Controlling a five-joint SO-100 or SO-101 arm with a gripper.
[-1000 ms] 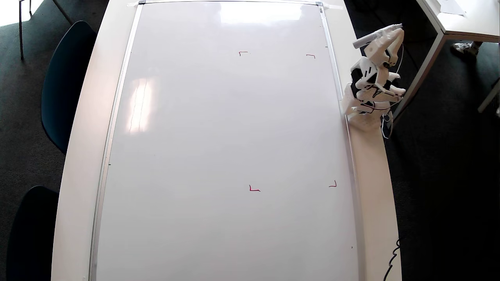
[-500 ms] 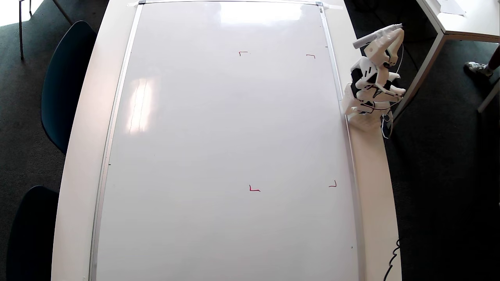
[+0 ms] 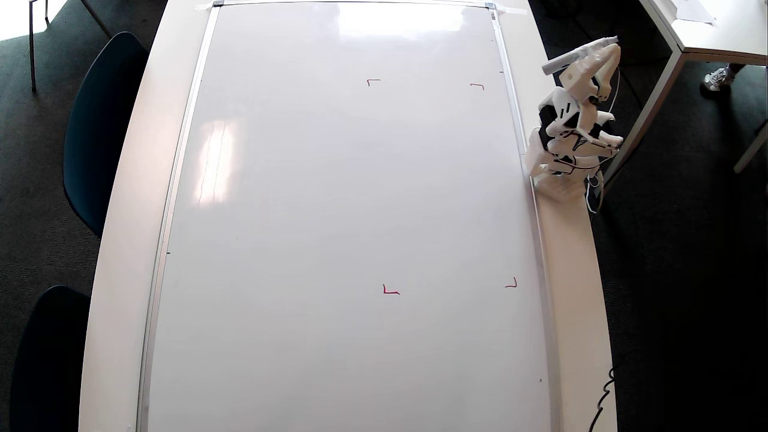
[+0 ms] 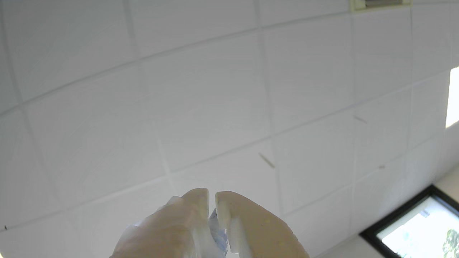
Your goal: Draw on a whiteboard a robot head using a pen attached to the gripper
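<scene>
A dark carpeted floor (image 3: pixel 678 270) surrounds a long white desk (image 3: pixel 123 240) in the overhead view, with two dark chairs (image 3: pixel 99 126) tucked along its left side. Nearly the whole desk top is covered by the whiteboard (image 3: pixel 336 198), glossy white in a thin silver frame. Its surface carries only four small red corner marks (image 3: pixel 390 291) set in the right half, and no dark line drawing shows on it. Past the board's right edge the small white arm (image 3: pixel 570 141) stands folded on the desk rim, raised off the board. At its top the end effector (image 3: pixel 591 54) points away over the floor, with the pen (image 3: pixel 579 54) lying across it as a thin pale stick, well apart from the whiteboard surface. To the right, the corner of another white table (image 3: pixel 702 42) enters the picture. In the wrist view the end effector (image 4: pixel 212 200) faces white ceiling tiles (image 4: pixel 200 89), its two fingers nearly together around something pale and bluish between them.
</scene>
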